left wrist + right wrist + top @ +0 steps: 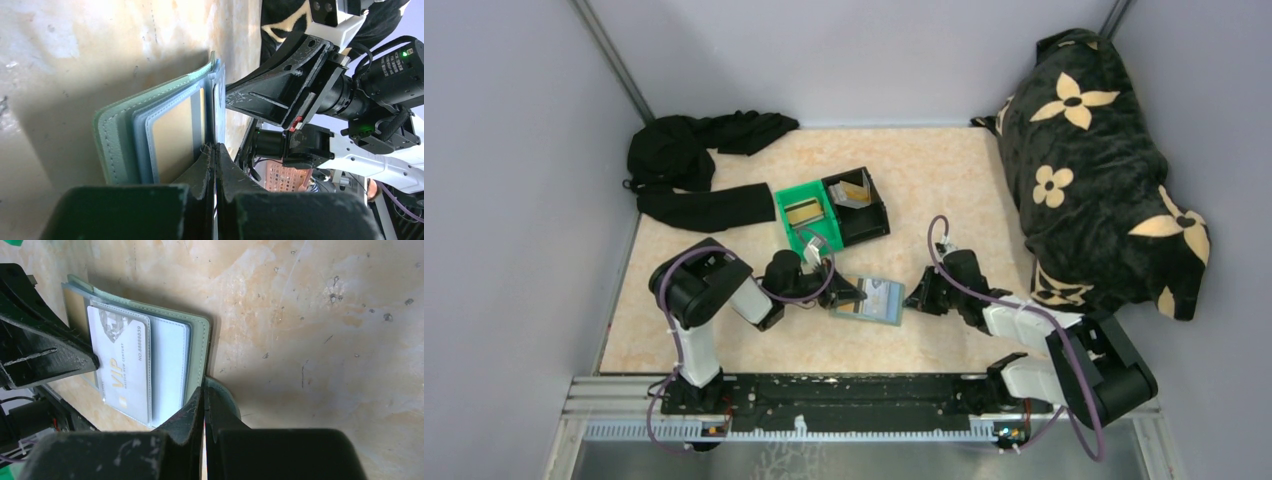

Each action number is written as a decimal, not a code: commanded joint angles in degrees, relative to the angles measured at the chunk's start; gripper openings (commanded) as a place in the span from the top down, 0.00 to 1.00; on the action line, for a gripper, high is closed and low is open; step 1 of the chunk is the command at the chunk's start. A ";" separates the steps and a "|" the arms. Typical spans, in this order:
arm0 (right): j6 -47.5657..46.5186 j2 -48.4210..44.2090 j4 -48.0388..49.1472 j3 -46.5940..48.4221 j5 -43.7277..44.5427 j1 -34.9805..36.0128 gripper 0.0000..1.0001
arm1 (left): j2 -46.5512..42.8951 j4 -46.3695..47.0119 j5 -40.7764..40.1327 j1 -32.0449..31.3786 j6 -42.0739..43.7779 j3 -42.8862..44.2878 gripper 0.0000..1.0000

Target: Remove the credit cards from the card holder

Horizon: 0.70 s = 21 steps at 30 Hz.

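Card holder (871,300): lies opened flat on the table (964,180), just on the near side of the green bin (786,200), toward the arm bases.
- Clear sleeves are fanned out between the grey-green covers.
- A pale grey card (122,360) printed "VIP" sits in the topmost sleeve, seen from the right wrist.
- A tan-gold card (175,132) fills a sleeve window, seen from the left wrist.

Left gripper (215,150): fingers pressed together, no gap showing. The tips reach in over the open holder to the left edge of the VIP card's sleeve. I cannot tell whether a thin sleeve is caught between them.

Right gripper (203,390): fingers likewise together, tips at the holder's far edge from the green bin, where the cover curls slightly. It is unclear whether it has a pinch on the cover.

Green bin contents: one flat tan card (802,211).

Black bin (874,225): touching the green bin's right side, with a leaning card (852,190) inside.

Black cloth (689,165): bunched left of the green bin.

Flower-print blanket (1094,160): heaped well to the right of the green bin.
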 commanded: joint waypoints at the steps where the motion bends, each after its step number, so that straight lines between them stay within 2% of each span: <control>1: -2.26 1.30 -3.75 -1.39 3.39 -0.62 1.00 | -2.33 -0.44 0.82 1.54 2.38 -0.94 1.00; 16: -2.34 1.97 -3.44 -1.20 3.65 -0.67 1.00 | -4.20 -3.93 2.01 3.65 5.02 -1.49 1.00; 21: -3.63 -0.41 -7.51 0.98 5.19 -0.67 1.00 | -1.87 -1.87 2.48 3.72 3.70 -1.32 1.00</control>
